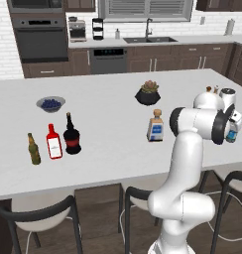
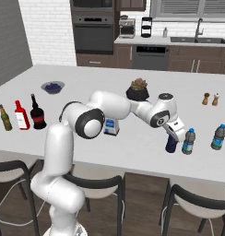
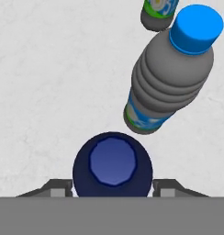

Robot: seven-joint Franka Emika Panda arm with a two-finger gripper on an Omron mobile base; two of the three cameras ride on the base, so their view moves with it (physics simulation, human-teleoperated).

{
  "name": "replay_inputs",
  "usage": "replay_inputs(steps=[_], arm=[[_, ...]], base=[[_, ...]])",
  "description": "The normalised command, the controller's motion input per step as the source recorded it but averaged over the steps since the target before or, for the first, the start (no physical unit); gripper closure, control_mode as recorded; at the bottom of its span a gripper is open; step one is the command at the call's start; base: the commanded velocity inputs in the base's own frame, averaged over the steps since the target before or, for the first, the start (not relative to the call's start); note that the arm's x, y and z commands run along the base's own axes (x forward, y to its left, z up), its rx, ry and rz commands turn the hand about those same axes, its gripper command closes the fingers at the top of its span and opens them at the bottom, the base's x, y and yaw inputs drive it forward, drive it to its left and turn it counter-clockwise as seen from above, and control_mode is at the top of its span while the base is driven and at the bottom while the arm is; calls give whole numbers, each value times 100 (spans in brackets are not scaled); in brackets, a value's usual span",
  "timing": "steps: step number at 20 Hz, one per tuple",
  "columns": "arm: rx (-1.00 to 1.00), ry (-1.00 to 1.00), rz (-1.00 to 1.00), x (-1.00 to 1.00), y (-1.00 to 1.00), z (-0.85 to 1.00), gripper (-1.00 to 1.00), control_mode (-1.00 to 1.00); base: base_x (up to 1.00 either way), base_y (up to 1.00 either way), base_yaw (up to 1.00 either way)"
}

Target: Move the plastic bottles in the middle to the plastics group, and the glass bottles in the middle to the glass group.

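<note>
claw [image 2: 172,144] is standing open around navy bottle [image 3: 113,166] — sitting just beside blue-cap bottle [image 3: 171,73] | black bottle [image 1: 71,135] sitting with glass ones | pale bottle [image 1: 155,126] is waiting — far left of claw

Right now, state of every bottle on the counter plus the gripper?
navy bottle: upright beside the blue-capped bottles, between the jaws
gripper: over the navy bottle; grip or release unclear
near blue-capped bottle: upright, capped
far blue-capped bottle: upright, capped
pale square bottle: upright, mid-counter, stoppered
black round bottle: upright beside the red bottle
red bottle: upright, capped
olive bottle: upright
</note>
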Motion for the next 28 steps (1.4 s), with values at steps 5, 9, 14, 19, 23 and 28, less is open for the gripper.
replay_inputs(steps=[5,9,14,19,23,28], arm=[[0,0,0,0,0,0,-100,-100],[-1,0,0,0,0,10,-100,-100],[0,-6,0,-9,0,35,-100,-100],[0,-8,0,-23,0,50,-100,-100],[0,-1,4,-30,27,60,-100,-100],[0,0,21,-20,78,40,-100,-100]], base=[[0,0,0],[0,0,0],[0,0,0],[0,0,0],[0,0,0],[0,0,0]])
